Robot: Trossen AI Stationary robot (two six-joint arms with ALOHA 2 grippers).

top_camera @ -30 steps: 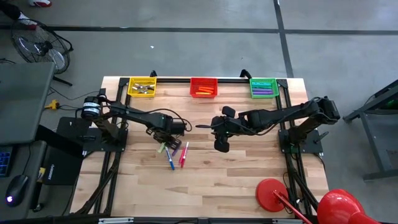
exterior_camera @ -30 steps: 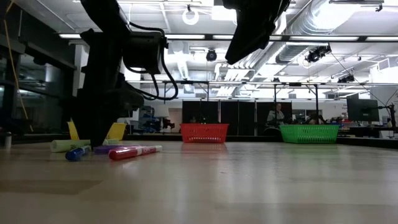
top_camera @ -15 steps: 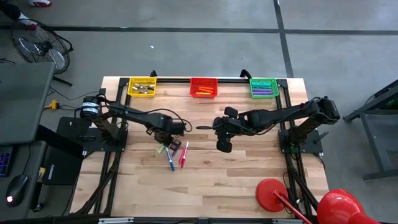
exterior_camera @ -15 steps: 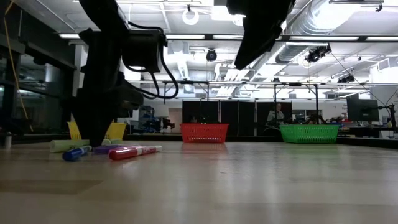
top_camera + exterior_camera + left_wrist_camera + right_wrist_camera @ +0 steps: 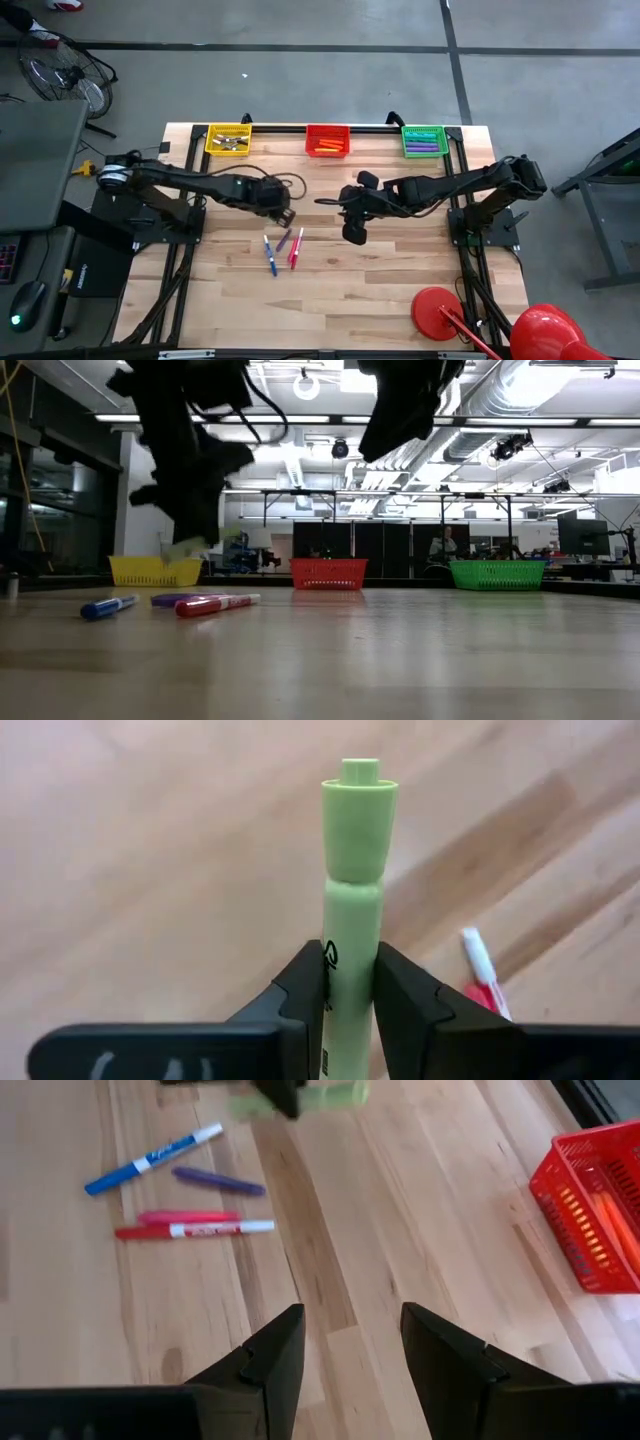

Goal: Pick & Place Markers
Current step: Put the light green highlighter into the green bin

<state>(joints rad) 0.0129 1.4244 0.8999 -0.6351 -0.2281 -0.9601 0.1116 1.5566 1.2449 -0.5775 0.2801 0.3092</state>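
The left gripper (image 5: 350, 982) is clamped on a green marker (image 5: 356, 870) whose lower end it hides, above the worktop (image 5: 380, 270). The right gripper (image 5: 345, 1342) hovers nearby, parted, holding nothing. An orange marker lies in the red basket (image 5: 327, 139).

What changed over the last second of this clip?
The left gripper, shut on the light green marker, lifted it off the table and drew back toward the yellow basket. The blue marker shifted slightly to the left, while the purple marker and red marker stayed put; the right gripper hovers open mid-table, hardly moved.
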